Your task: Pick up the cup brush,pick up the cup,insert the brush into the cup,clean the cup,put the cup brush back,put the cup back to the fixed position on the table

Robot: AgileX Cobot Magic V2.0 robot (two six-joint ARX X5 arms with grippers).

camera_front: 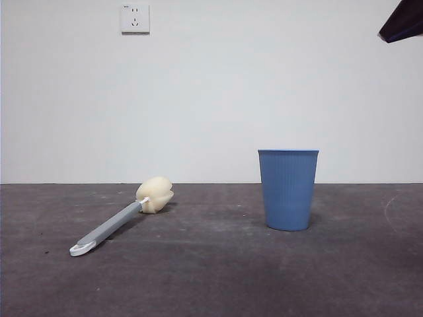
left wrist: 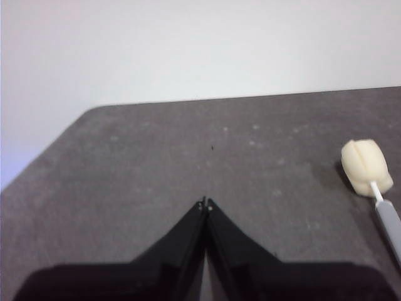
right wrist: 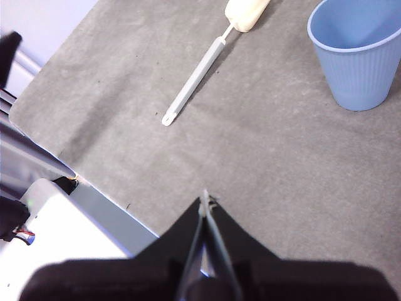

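Note:
The cup brush (camera_front: 122, 218) lies flat on the table (camera_front: 211, 277) at the left, its cream sponge head toward the wall and its white looped tip nearest the camera. The blue ribbed cup (camera_front: 287, 189) stands upright to its right, empty. In the left wrist view my left gripper (left wrist: 205, 203) is shut above bare table, with the brush (left wrist: 369, 172) off to one side. My right gripper (right wrist: 205, 199) is shut too, high above the table's edge, apart from the brush (right wrist: 194, 78) and the cup (right wrist: 358, 53). A black arm tip (camera_front: 403, 23) shows at the top right corner.
A white wall with a socket (camera_front: 135, 18) stands behind the table. The right wrist view shows the table's front edge and white equipment (right wrist: 56, 232) beyond it.

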